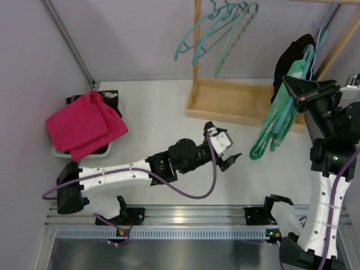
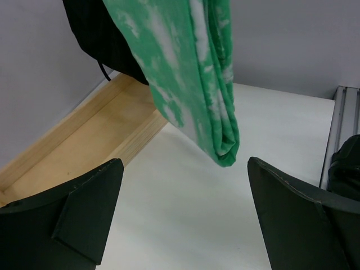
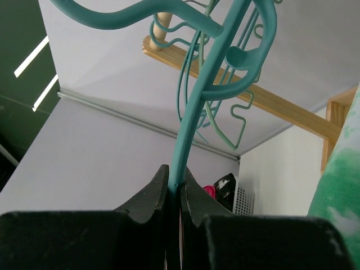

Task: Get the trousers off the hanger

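White table [image 1: 157,118]: wooden rack base [image 1: 225,98] far right; basket [image 1: 104,149] w/ pink cloth [image 1: 81,126] left.

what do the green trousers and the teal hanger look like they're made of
The trousers look like soft matte fabric: limp folds, blotchy white print. The hanger looks like smooth moulded plastic, slightly glossy: even teal colour, rounded bars; painted metal cannot be ruled out.

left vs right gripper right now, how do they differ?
The left gripper is open and empty; the right gripper is shut on the hanger. The left gripper sits low, facing the hanging end of the trousers; the right gripper is raised. Both are black, two-fingered.
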You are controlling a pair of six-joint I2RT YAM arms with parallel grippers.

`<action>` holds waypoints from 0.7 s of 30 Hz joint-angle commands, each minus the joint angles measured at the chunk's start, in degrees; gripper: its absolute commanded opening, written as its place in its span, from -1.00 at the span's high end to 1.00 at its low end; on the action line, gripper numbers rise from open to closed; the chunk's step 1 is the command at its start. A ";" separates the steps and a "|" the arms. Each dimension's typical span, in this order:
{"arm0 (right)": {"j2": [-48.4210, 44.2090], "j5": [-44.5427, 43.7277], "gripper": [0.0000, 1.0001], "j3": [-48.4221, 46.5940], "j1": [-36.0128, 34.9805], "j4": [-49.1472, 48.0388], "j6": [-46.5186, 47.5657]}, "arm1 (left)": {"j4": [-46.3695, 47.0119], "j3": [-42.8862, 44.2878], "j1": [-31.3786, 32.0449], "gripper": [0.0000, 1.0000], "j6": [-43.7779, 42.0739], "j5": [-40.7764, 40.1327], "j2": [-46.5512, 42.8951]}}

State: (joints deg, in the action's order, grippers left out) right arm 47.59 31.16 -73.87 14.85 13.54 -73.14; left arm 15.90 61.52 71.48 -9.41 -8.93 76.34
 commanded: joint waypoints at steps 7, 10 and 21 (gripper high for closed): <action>-4.52 -4.44 1.00 -2.86 -0.88 -7.48 -1.74 | 19.07 6.41 5.07 -0.97 -1.14 -7.68 9.53; -4.79 -4.61 1.00 -2.51 -0.79 -7.65 -2.79 | 21.10 8.78 5.16 -0.96 -1.31 -6.45 12.16; -6.28 -4.53 1.00 -1.46 -0.79 -10.20 -5.08 | 25.58 16.35 5.25 -0.93 -2.28 -5.22 20.34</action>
State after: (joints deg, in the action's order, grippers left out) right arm 43.13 27.38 -73.47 14.72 15.59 -77.80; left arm 35.73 74.67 76.51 -10.96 -14.59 95.64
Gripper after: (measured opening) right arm 0.069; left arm 0.964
